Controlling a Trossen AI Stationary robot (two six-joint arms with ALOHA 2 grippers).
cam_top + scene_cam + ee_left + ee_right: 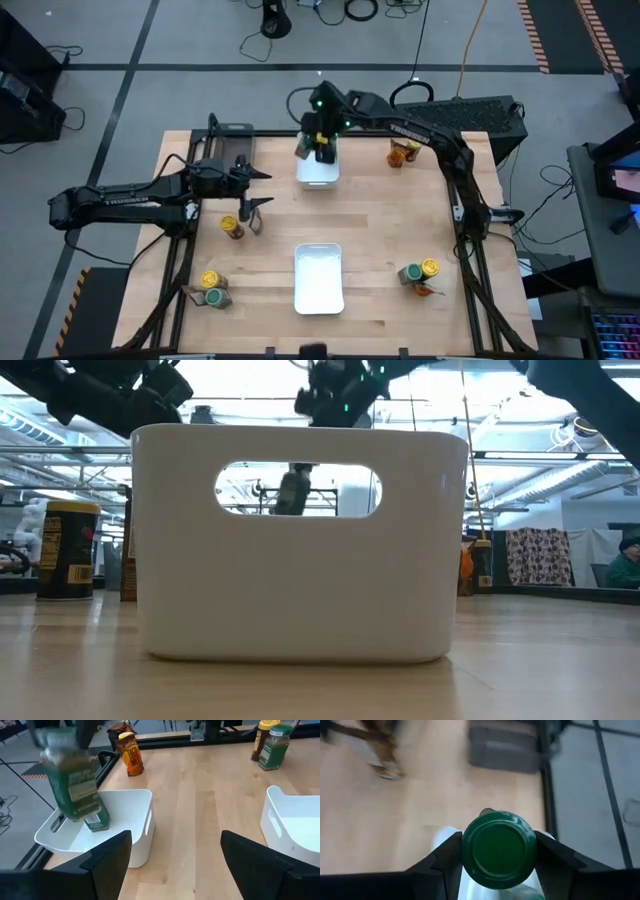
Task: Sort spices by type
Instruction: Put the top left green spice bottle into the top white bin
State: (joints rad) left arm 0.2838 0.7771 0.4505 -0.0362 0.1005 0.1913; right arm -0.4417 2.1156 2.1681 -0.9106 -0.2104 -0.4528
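right now the right gripper (498, 851) pinches a green-lidded jar (498, 847) upright, directly above the far white bin (318, 169); the left gripper (252, 190), fingers spread, waits beside that bin.

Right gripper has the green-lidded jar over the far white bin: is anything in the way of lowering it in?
Nothing visible blocks it. The right gripper holds the green-lidded jar above the far white bin. One jar already lies inside, right below it, with open floor beside it.
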